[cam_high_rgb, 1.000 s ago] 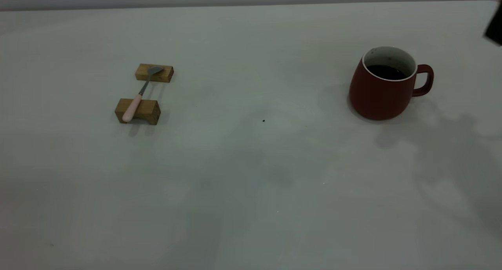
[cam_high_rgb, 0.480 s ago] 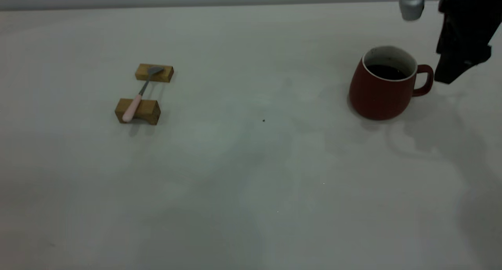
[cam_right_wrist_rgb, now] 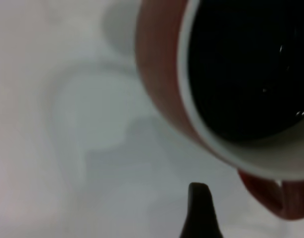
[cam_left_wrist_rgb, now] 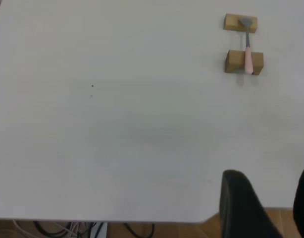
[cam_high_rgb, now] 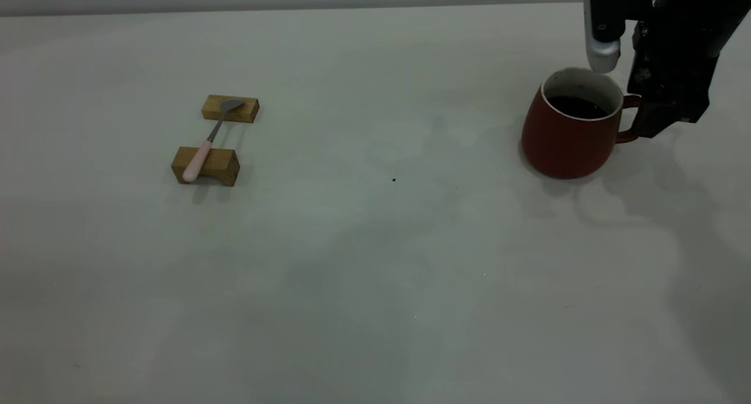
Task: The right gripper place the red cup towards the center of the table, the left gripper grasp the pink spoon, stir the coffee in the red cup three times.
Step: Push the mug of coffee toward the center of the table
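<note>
I've got the right gripper (cam_high_rgb: 657, 119) down at the far right of the desk (cam_high_rgb: 375, 263), right at the handle side of the red cup (cam_high_rgb: 569, 131). Its black body covers most of the handle in the exterior view; only a bit of red loop shows on either side. On the right wrist cam I see just one dark fingertip (cam_right_wrist_rgb: 199, 208) next to the handle (cam_right_wrist_rgb: 271, 196), so I can't tell how wide the jaws are or whether they're on it. Cup stands upright on the desk's right side, well off center, w/ coffee (cam_high_rgb: 578, 107) dark inside the white rim.

Pink spoon (cam_high_rgb: 205, 143) is over on the left, lying across two tan wooden blocks (cam_high_rgb: 205, 165): pink handle on the nearer block, grey bowl on the farther one (cam_high_rgb: 230, 109). Small black speck (cam_high_rgb: 393, 180) approx. mid-desk, between spoon and cup.

Left gripper (cam_left_wrist_rgb: 263, 208) shows only on its own wrist cam, at the desk edge, well apart from the spoon (cam_left_wrist_rgb: 248, 54). Two dark fingers w/ a clear gap between, so the jaws are apart, holding nothing.
</note>
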